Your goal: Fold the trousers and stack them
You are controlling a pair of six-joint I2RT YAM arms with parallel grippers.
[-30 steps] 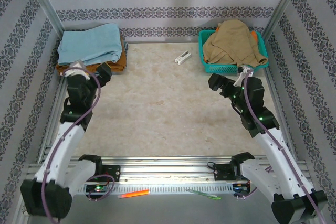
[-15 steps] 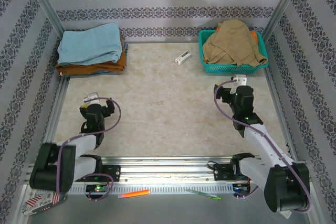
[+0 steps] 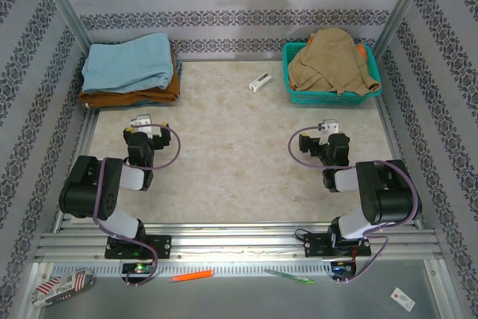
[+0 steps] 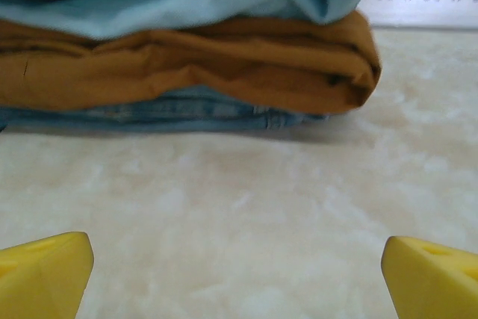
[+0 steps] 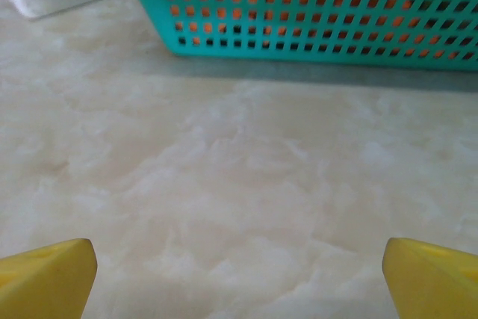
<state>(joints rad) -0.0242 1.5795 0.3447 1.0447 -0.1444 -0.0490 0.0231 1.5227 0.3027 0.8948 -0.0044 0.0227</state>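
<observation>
The trousers [image 3: 127, 67] lie folded into a neat flat rectangle on top of a pile at the far left corner of the surface [image 3: 239, 155]. They rest directly on a rust-orange garment [image 4: 187, 65], and a strip of blue denim [image 4: 187, 115] shows beneath that. Judging by this, the fold and the stacking look finished, with the top edges lying roughly square to the layers below. The left tool [image 4: 237, 263] sits low over the surface, facing the pile from a short way off, with its yellow tips spread wide and nothing between them. The right tool [image 5: 239, 267] is equally spread and empty, and it points at the teal basket [image 3: 332, 95] in the far right corner. A crumpled tan garment [image 3: 332, 61] fills that basket, with a bit of orange cloth [image 3: 361, 50] showing beside it. If those count as further work, they are what is left. A small white object [image 3: 259, 81] lies on the surface just left of the basket. It sits apart from both tools, well away from the pile, and blocks nothing.
</observation>
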